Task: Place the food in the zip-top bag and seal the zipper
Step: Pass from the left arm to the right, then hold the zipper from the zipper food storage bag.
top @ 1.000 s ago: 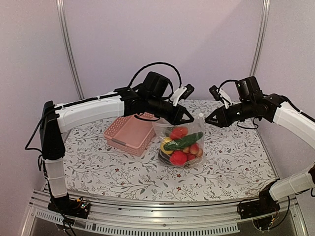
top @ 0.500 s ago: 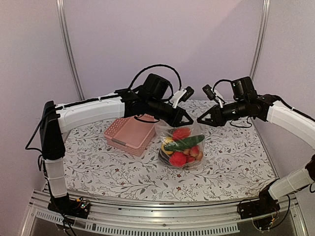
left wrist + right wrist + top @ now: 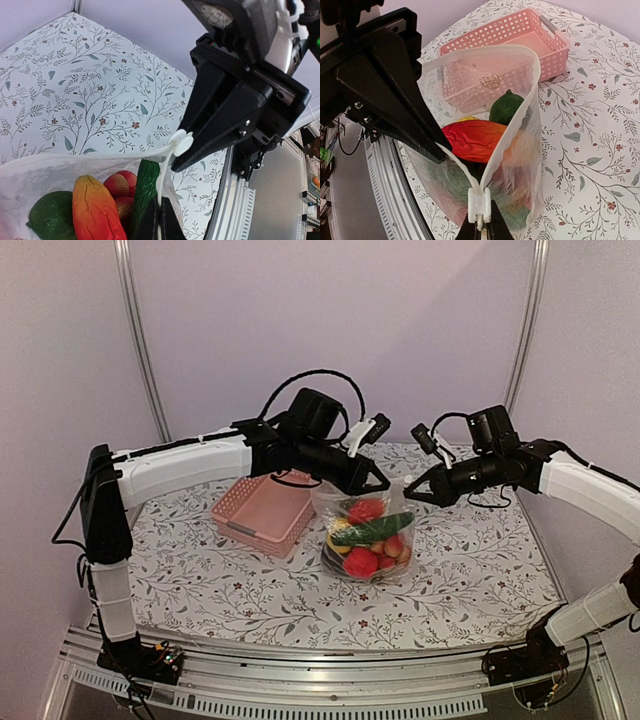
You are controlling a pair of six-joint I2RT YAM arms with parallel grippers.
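While left jaws clamp zip-top bag (image 3: 368, 535) rim, right jaws pinch zipper slider (image 3: 479, 205); mouth gaping, food (image 3: 470, 140) inside.

**A:** How much of the left gripper (image 3: 159, 223) shows in its own view?

**B:** Only the dark tips, pinching the bag (image 3: 60, 170) rim. The bottom edge cuts off the rest, along with the bag's lower part and half the green fruit (image 3: 49, 219).

**A:** And the right gripper (image 3: 480, 229)?

**B:** Same. Just the tips at the slider (image 3: 479, 204), cropped by the bottom edge. The bag partly hides the basket (image 3: 530, 40) behind it.

**A:** From above?

**B:** Where the grippers meet the bag is too small to tell. Crinkled plastic blurs the lowest food (image 3: 372, 558).
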